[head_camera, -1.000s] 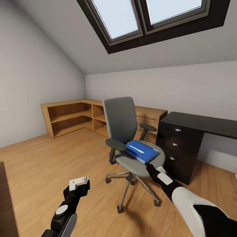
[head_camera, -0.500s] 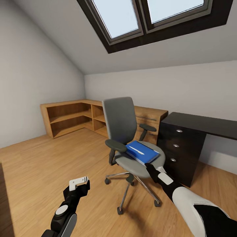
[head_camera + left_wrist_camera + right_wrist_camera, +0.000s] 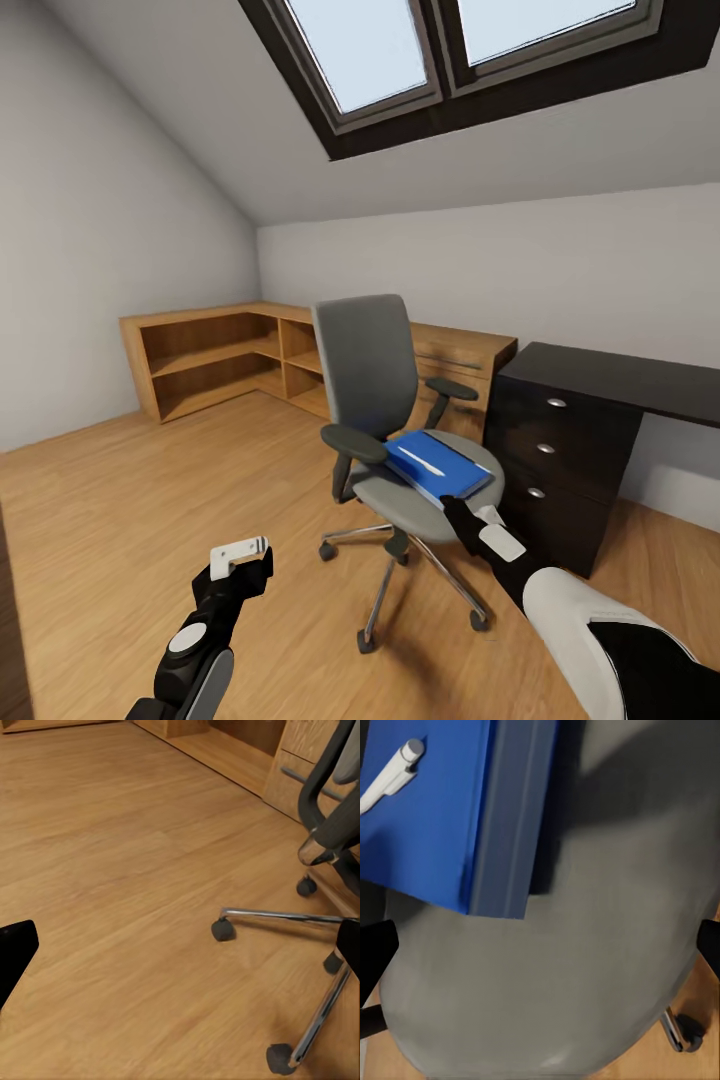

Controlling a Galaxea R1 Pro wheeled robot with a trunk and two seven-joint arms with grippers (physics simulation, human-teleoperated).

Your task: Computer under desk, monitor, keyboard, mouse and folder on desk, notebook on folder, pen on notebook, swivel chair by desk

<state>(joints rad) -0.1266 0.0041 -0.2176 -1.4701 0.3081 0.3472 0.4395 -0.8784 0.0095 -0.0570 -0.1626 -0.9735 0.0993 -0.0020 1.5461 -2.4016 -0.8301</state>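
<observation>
The swivel chair (image 3: 366,375) with grey seat and back stands mid-room, left of the black desk (image 3: 610,378). On its seat (image 3: 585,982) lies the blue folder (image 3: 440,467) (image 3: 427,817), and the whitish pen (image 3: 418,461) (image 3: 388,774) rests on top of it. My right gripper (image 3: 457,511) (image 3: 540,949) is open just at the seat's front edge, short of the folder. My left gripper (image 3: 240,556) (image 3: 180,945) hangs open over the bare floor, left of the chair's chrome base (image 3: 300,919). Computer, monitor, keyboard, mouse and notebook are out of view.
A low wooden shelf unit (image 3: 215,355) runs along the back-left corner behind the chair. The desk's drawer pedestal (image 3: 560,460) with silver knobs stands right of the chair. Wood floor (image 3: 120,500) lies open to the left. A skylight (image 3: 450,50) sits overhead.
The whole view has drifted slightly, so the desk sits a little further right in the picture. Both grippers and the folder keep their places relative to the chair.
</observation>
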